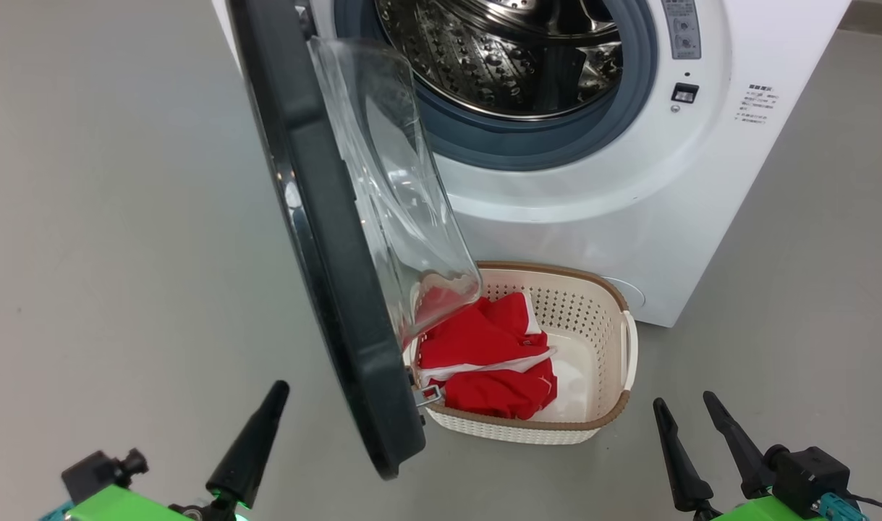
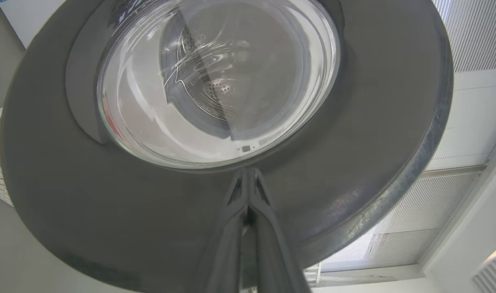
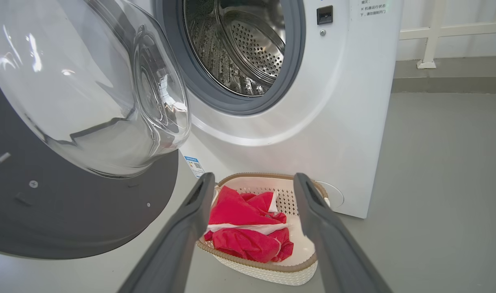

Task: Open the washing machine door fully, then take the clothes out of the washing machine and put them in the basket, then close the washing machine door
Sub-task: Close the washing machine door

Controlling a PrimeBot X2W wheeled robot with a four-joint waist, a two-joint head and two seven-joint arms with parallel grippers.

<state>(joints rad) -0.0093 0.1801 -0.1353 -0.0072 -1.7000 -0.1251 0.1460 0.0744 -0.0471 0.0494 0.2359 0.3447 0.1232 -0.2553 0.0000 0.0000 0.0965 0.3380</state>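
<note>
Currently the washing machine door [image 1: 325,253] stands swung out, seen edge-on in the head view, hinged at the left of the opening. Its glass bowl [image 1: 397,181] bulges toward the washing machine [image 1: 571,210]. The door's lower edge overlaps the left end of the basket [image 1: 614,289] in that view.

Drum [image 1: 498,58]: perforated steel, no fabric visible inside. Grey gasket [image 1: 527,145] rings it.

Basket sits on the grey floor [image 1: 122,217], just in front of the machine's lower front panel. The clothes [image 1: 484,347] lie inside it, red with a white band, heaped toward its left side; the right part of the basket's bottom is bare.

Left gripper [image 1: 280,391]: fingers pressed together into one dark point, holding nothing. It is low at the left, on the door's outer side. In the left wrist view the joined tips [image 2: 248,173] point at the door's black ring [image 2: 109,195], just under the glass [image 2: 215,81]. Contact cannot be told there; in the head view a strip of floor shows between tip and door.

Right gripper [image 1: 684,401]: fingers spread, empty, low at the right, apart from the basket. In the right wrist view the gripper [image 3: 254,179] frames the basket [image 3: 272,268] and clothes [image 3: 239,215], with the door's inner face [image 3: 68,219] at left and the machine [image 3: 333,122] beyond.
</note>
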